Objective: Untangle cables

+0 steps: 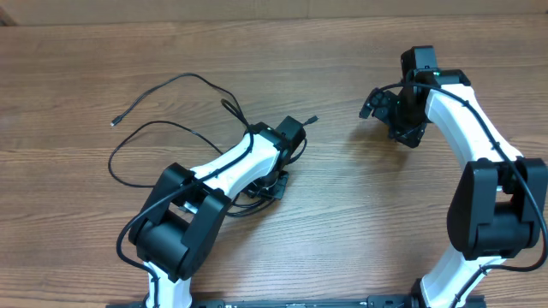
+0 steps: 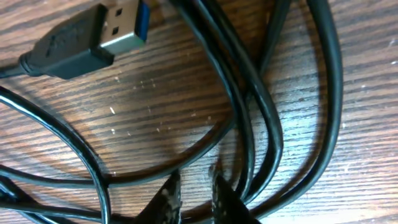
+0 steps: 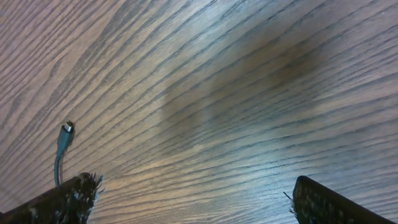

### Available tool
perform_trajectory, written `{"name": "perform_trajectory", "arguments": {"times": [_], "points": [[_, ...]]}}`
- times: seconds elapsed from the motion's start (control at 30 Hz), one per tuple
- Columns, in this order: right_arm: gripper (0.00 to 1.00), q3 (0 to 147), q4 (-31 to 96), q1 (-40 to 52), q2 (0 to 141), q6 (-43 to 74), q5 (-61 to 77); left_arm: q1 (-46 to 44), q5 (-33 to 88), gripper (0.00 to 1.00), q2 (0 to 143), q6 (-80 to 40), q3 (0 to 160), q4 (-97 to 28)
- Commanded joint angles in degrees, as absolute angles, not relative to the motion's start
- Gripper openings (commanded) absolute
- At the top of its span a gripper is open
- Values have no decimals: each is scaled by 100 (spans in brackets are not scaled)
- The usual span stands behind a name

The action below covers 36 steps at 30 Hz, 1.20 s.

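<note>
The cables (image 1: 171, 128) are thin black cords, looped loosely on the wooden table left of centre and running under my left arm. One small plug end (image 1: 114, 122) lies at the far left and another (image 1: 312, 118) near the middle. In the left wrist view several cable strands (image 2: 261, 112) curve close together beside a USB plug with a blue insert (image 2: 93, 34). My left gripper (image 2: 193, 183) hovers right over them, its jaws a narrow gap apart with wood showing between. It is also seen from overhead (image 1: 272, 184). My right gripper (image 3: 193, 186) stands wide open over bare wood, holding nothing.
In the right wrist view a small silver-tipped plug (image 3: 67, 129) lies just beyond the left finger (image 3: 81, 190). From overhead the right gripper (image 1: 390, 118) sits at the back right, apart from the cable pile. The wooden table (image 1: 360, 222) runs past the left and right edges of the frame.
</note>
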State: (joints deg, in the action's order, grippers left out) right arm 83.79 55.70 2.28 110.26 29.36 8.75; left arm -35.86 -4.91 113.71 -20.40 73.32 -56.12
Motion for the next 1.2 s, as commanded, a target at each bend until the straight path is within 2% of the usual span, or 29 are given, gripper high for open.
{"name": "perform_trajectory", "arguments": {"times": [0.0,0.03,0.27,0.47,0.57,0.63,0.8,0.87,1.17], "points": [[100,8433,5557,228,11032,2928,840,-3566,-440,8,11434,-1900,7284,-5621],[100,8433,5557,228,11032,2928,838,-3564,-438,4,11430,-1765,7312,-5660],[100,8433,5557,228,11032,2928,838,-3522,-436,5,11430,-1632,7946,-6267],[100,8433,5557,228,11032,2928,840,-3527,64,18,11432,-1627,8066,-6254],[100,8433,5557,228,11032,2928,838,-3531,115,32,11432,-1629,7994,-6163],[100,8433,5557,228,11032,2928,838,-3535,134,34,11432,-1680,7854,-5992],[100,8433,5557,228,11032,2928,838,-3531,152,30,11434,-1826,7446,-5537],[100,8433,5557,228,11032,2928,840,-3520,148,25,11434,-1824,7426,-5529],[100,8433,5557,228,11032,2928,840,-3439,91,18,11434,-1824,7426,-5544]]}}
